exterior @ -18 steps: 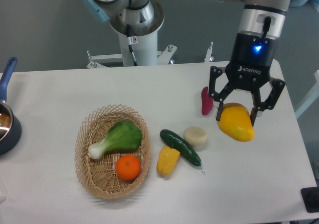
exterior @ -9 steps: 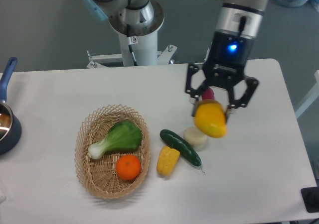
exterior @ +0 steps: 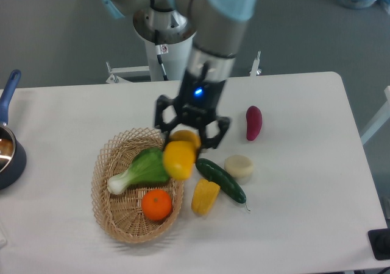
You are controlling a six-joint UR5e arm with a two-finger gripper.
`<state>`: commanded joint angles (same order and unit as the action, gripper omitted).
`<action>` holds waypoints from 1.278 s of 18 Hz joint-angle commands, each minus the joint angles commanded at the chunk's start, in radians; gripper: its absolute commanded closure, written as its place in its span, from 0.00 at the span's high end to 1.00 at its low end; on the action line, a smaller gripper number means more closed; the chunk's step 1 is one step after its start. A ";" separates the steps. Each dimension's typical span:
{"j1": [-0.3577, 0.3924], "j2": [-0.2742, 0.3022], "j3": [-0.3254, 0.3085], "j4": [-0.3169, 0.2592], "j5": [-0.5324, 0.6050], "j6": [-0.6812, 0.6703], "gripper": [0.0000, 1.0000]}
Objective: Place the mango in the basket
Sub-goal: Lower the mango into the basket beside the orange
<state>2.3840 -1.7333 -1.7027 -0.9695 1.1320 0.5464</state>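
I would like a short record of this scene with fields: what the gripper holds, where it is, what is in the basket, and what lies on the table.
gripper: shut on the mango
mango position: held over the right rim of the basket
in basket: bok choy, orange
on table right of basket: corn cob, cucumber, pale round piece, purple sweet potato
left edge: pot

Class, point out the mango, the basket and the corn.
mango (exterior: 178,159), fixed camera, middle of its yellow body
basket (exterior: 105,158), fixed camera, left woven rim
corn (exterior: 205,196), fixed camera, middle of the cob
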 joint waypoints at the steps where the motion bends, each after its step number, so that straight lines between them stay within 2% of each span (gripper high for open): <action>1: -0.018 -0.011 0.000 -0.002 0.006 -0.029 0.33; 4: -0.072 -0.078 0.005 0.009 0.014 -0.146 0.33; 8: -0.109 -0.149 0.017 0.015 0.034 -0.117 0.33; 11: -0.120 -0.189 0.029 0.023 0.041 -0.143 0.33; 13: -0.120 -0.213 0.046 0.031 0.041 -0.196 0.33; 17: -0.138 -0.285 0.098 0.084 0.043 -0.336 0.35; 20: -0.149 -0.311 0.120 0.087 0.052 -0.348 0.38; 23: -0.155 -0.324 0.106 0.092 0.055 -0.347 0.38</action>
<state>2.2289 -2.0570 -1.5969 -0.8775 1.1873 0.1994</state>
